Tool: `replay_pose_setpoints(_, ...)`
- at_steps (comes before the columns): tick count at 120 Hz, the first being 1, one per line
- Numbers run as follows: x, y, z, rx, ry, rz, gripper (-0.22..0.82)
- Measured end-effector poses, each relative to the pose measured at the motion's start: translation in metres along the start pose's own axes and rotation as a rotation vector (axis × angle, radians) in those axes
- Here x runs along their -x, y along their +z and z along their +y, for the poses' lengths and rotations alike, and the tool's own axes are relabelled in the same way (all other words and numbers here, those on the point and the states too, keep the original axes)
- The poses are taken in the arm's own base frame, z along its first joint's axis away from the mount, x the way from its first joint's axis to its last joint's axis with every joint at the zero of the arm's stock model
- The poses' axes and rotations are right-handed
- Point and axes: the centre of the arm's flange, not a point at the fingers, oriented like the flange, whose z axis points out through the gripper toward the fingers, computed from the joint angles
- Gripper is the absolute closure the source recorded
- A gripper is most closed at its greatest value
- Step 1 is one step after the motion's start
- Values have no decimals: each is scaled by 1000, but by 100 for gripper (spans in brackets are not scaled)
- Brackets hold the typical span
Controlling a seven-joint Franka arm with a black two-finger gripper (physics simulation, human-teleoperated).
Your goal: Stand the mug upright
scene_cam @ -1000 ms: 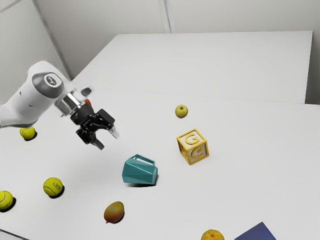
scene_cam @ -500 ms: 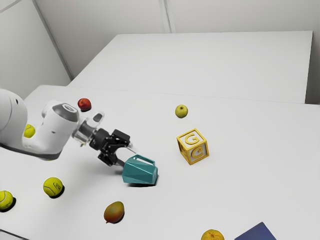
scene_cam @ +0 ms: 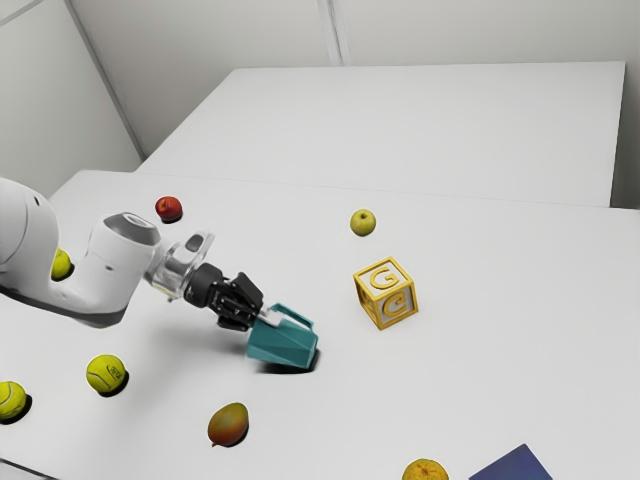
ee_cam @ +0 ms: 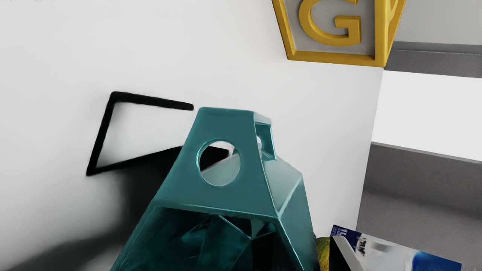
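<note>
The teal mug (scene_cam: 283, 342) lies tipped over on the table, its handle on the upper side. My gripper (scene_cam: 262, 318) is at the mug's end nearest the arm, with a pale fingertip overlapping the mug there. In the wrist view, the mug (ee_cam: 241, 203) turns its dark mouth toward my hand, and a round hole shows in its teal body. My gripper (ee_cam: 241, 259) is closed on the mug's wall at the mouth end: one finger (ee_cam: 346, 254) stands outside the wall, while the other is hidden.
Beyond the mug sits a yellow letter block (scene_cam: 386, 293), with a green apple (scene_cam: 363, 222) behind. A mango (scene_cam: 229, 424), tennis balls (scene_cam: 106, 374) and a red apple (scene_cam: 169, 208) lie around. An orange (scene_cam: 425, 470) and a blue box (scene_cam: 513, 466) are at the near edge.
My hand has come down toward the exterior view's right and reached the mug. Over the last half second the mug has shifted slightly that way, its handle a little higher.
</note>
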Motion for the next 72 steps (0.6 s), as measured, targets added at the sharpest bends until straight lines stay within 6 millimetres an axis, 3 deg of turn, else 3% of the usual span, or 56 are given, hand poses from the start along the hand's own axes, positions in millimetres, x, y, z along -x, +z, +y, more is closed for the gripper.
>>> replay_pose_setpoints(19,1,-2,9,4,61,-5,73)
replay_pose_setpoints(47,4,-16,46,-28,188,3,77)
replay_pose_setpoints(72,-20,-47,74,-319,351,-86,78)
